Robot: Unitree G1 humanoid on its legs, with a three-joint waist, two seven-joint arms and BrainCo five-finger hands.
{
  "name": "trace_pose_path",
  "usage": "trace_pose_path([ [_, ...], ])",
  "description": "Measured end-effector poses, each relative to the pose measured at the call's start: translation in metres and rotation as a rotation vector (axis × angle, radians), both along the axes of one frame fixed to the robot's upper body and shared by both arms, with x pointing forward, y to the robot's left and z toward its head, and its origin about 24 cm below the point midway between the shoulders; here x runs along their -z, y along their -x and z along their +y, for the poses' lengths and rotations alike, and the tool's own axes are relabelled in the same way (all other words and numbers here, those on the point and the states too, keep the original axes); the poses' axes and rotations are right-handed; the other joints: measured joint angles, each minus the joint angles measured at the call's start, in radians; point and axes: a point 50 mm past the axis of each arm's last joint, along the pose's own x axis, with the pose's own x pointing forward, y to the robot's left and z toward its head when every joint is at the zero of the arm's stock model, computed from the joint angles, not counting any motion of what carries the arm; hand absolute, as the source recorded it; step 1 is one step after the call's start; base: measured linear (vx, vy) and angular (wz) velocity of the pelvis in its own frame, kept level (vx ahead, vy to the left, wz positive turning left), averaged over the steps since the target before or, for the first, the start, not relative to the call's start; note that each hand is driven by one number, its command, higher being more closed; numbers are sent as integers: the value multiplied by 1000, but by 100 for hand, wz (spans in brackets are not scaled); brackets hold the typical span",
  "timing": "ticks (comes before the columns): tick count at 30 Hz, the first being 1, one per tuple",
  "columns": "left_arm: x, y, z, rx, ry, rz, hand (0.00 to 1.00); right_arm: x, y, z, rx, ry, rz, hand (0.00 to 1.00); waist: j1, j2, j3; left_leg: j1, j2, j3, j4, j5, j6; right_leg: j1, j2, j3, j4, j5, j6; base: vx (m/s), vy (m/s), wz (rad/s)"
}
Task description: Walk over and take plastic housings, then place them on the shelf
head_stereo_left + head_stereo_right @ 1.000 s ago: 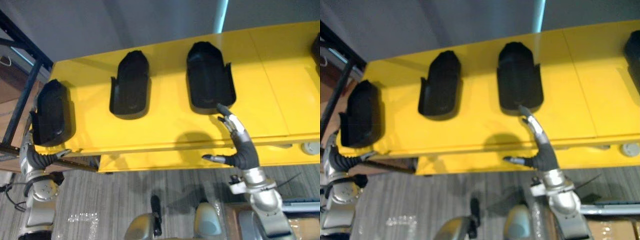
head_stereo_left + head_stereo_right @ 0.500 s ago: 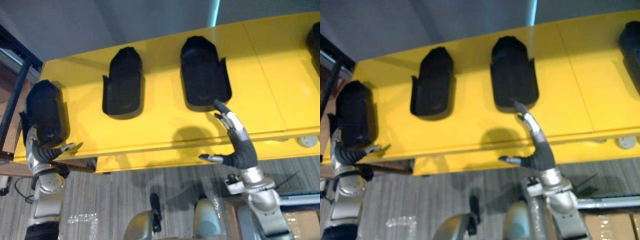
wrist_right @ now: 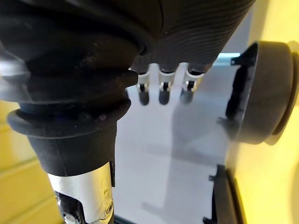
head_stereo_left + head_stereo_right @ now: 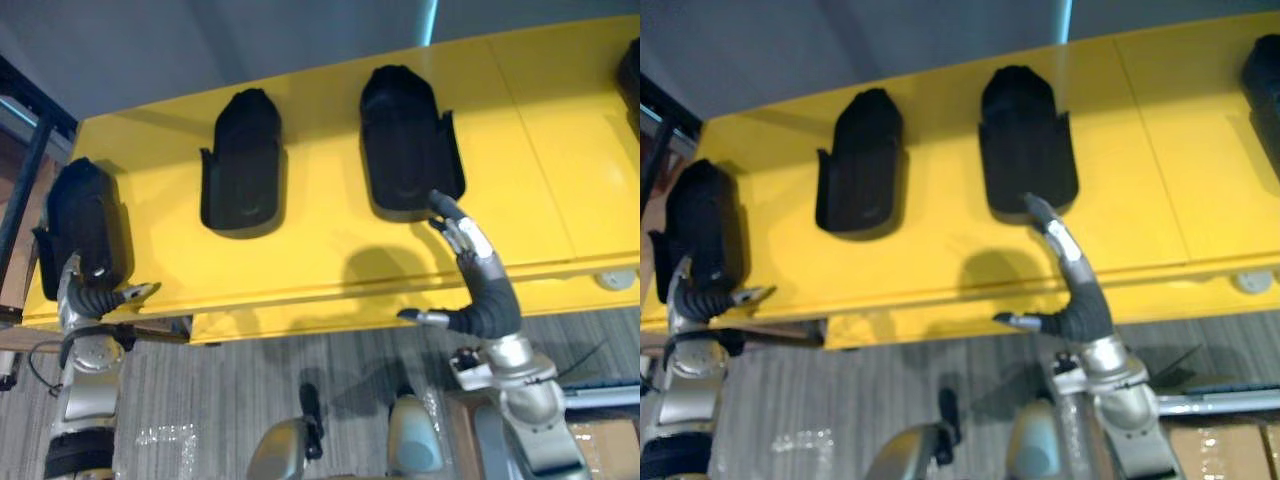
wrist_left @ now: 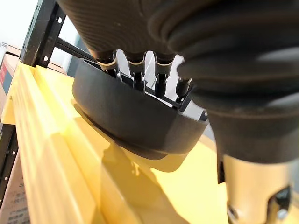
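Right hand point(image 4: 478, 275): fingers straight, thumb spread wide to one side, nothing held. My dark fingertips point(image 4: 440, 206) reach the near rim of the third housing point(image 4: 408, 140); whether they actually touch it I cannot tell. Left hand point(image 4: 88, 298): at the left end of the yellow shelf point(image 4: 560, 150), thumb poking out sideways along the front edge. Its fingers point(image 5: 136, 70) run over the wall of the leftmost housing point(image 4: 85, 215) and the tips vanish inside, so I cannot tell if I have a grip. All the black plastic housings lie on the shelf in a row. The second housing point(image 4: 243, 165) sits between those two, apart from both. The fourth housing point(image 4: 1265, 80) is cut off at the far right. A dark metal post point(image 4: 25, 190) stands beside the left end, with grey carpet point(image 4: 220, 390) below the shelf.
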Motion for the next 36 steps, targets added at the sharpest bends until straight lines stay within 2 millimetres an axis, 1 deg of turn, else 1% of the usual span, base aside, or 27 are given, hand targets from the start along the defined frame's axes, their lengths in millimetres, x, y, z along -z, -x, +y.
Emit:
trace_pose_path([
  [4,-2,-7,2,-26,7,-15,0,0,0,0,-1,-1,-1,0,0,0,0,0,2,7,0,-3,-1,-2,2,4,-2,0,0,7,-4,-2],
  [8,-4,-10,7,-78,-4,-35,0,0,0,1,-2,-4,0,0,0,-1,1,-2,7,22,13,-15,-2,-3,6,14,-8,2,3,14,-4,-9],
  [10,-13,-12,14,-102,-27,-59,0,0,0,1,-3,-5,-2,0,-1,-7,20,-2,12,33,31,-27,-2,-2,10,26,-7,3,4,1,0,-16],
  [12,-25,-18,17,-128,-35,-111,0,-1,0,1,-2,-7,-3,0,-1,-8,42,-2,13,38,33,-28,-1,-2,10,30,-10,7,6,-18,3,-8],
  [15,-35,-25,20,-138,-9,-150,0,1,-1,0,10,-10,12,0,-6,-12,50,-5,13,45,33,-29,2,-3,10,34,-21,14,8,-6,11,-3],
  [18,-46,-33,20,-144,19,-201,0,1,-2,-1,19,-17,15,0,-9,-19,54,-16,14,47,38,-30,3,-8,11,33,-28,18,10,1,4,2],
  [21,-51,-37,19,-159,33,-223,0,0,-4,-1,22,-17,17,0,-12,-25,57,-21,17,54,47,-35,3,-11,14,38,-31,22,10,-2,-1,-4],
  [25,-52,-40,20,-173,75,-247,0,-1,-4,-2,20,-30,22,0,-13,-25,58,-27,25,77,65,-45,1,-21,22,58,-29,24,10,-8,-1,-13],
  [26,-56,-42,19,-183,74,-264,0,-1,-4,-2,22,-30,22,0,-20,-25,58,-35,26,77,69,-45,1,-26,22,57,-28,25,10,0,0,0],
  [29,-65,-45,19,-214,61,-314,0,1,-3,-3,25,-30,31,0,-25,-25,58,-33,28,77,69,-45,1,-25,24,56,-25,25,10,0,0,0],
  [32,-81,-44,19,-255,9,-431,0,2,-3,-2,25,-32,33,0,-26,-25,58,-30,29,77,72,-45,1,-22,25,56,-23,25,10,0,0,0],
  [33,-89,-42,20,-273,-27,-491,0,2,-2,-2,29,-40,33,0,-27,-25,57,-26,29,77,71,-45,1,-18,25,56,-23,25,10,0,0,0],
  [34,-101,-39,17,-284,-63,-577,0,4,-1,-3,47,-53,38,0,-26,-25,57,-15,29,74,69,-45,1,-4,25,52,-27,25,10,0,0,0],
  [35,-108,-37,14,-281,-81,-627,0,6,0,-3,57,-60,44,0,-25,-25,57,-6,29,73,67,-45,1,8,25,50,-30,25,10,-1,-3,4],
  [36,-122,-31,7,-263,-116,-743,0,8,2,-4,80,-70,48,0,-25,-27,56,11,30,71,65,-45,1,34,25,41,-42,25,10,3,-1,4],
])
